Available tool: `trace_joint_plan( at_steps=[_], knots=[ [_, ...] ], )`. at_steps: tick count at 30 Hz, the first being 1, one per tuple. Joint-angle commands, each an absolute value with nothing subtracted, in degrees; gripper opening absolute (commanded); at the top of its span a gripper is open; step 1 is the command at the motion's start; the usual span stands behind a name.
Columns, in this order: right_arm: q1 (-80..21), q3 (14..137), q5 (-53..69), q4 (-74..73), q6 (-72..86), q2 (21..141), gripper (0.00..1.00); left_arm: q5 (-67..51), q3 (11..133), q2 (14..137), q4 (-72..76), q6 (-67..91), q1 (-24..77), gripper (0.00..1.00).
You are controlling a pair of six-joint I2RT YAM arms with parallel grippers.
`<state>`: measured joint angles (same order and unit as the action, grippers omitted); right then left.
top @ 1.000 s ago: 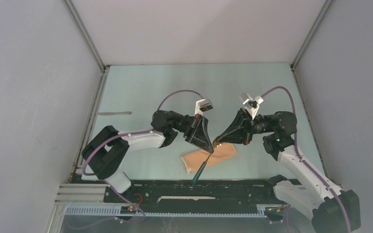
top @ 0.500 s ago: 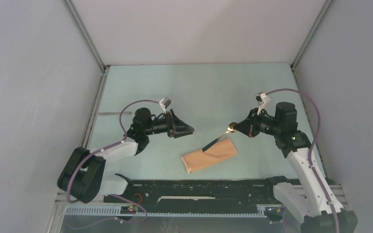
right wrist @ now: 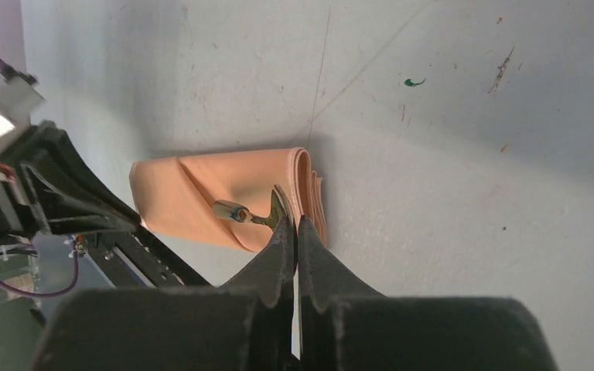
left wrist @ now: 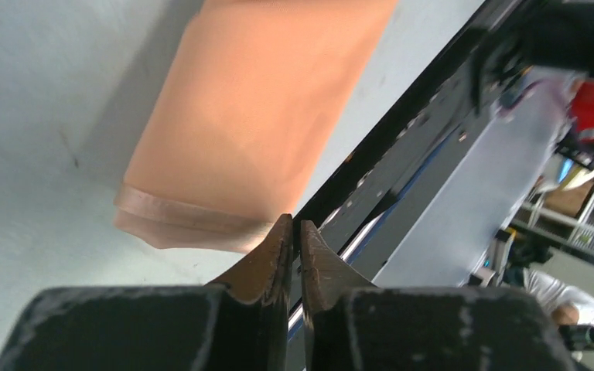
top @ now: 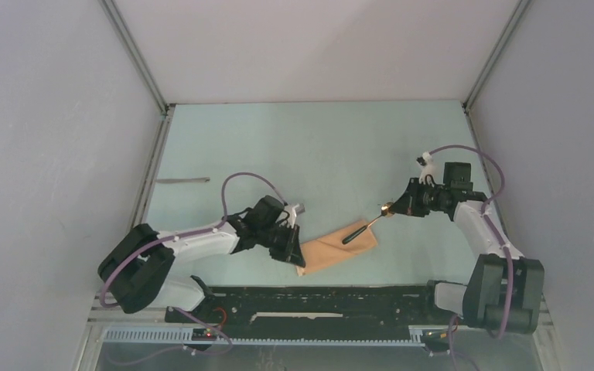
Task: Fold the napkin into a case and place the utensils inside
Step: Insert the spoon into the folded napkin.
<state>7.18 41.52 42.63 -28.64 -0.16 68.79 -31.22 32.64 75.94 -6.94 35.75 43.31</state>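
Note:
The napkin is folded into a narrow peach case (top: 332, 249) near the table's front middle. It also shows in the left wrist view (left wrist: 255, 116) and the right wrist view (right wrist: 193, 197). My right gripper (top: 393, 208) is shut on the gold bowl of the spoon (top: 356, 232), whose dark handle slants down over the case's right end. In the right wrist view the spoon (right wrist: 236, 211) juts from the right gripper (right wrist: 292, 224). My left gripper (top: 298, 253) is shut at the case's left end; its tips (left wrist: 294, 226) sit beside the cloth's corner. The silvery utensil (top: 182, 181) lies at the far left.
A black rail (top: 317, 297) runs along the table's near edge, just in front of the case. Grey enclosure walls stand at the left, right and back. A metal frame strip (top: 148, 193) borders the table's left side.
My left arm has swung down until its gripper sits at the case's left end. My right gripper has moved right with the spoon, and the handle now rests over the case's right end.

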Motion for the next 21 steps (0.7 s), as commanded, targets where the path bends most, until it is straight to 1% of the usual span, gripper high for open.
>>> trace_joint_plan(
  at_steps=[1, 8, 14, 21],
  knots=[
    [8.2, 40.9, 46.6, -24.0, -0.6, 72.4, 0.0, -29.8, 34.9, 79.2, -12.7, 28.7, 45.9, 0.13],
    [6.9, 37.7, 47.4, -15.9, 6.4, 74.3, 0.0, -27.3, 33.6, 80.4, -10.3, 30.5, 46.0, 0.11],
    [2.7, 36.2, 46.7, -10.6, 12.6, 76.3, 0.0, -27.3, 32.8, 81.5, -8.3, 31.9, 46.0, 0.12],
    [-5.0, 34.6, 43.8, -4.2, 20.8, 77.8, 0.0, -28.4, 33.0, 83.7, -7.5, 32.3, 46.0, 0.12]
  ],
)
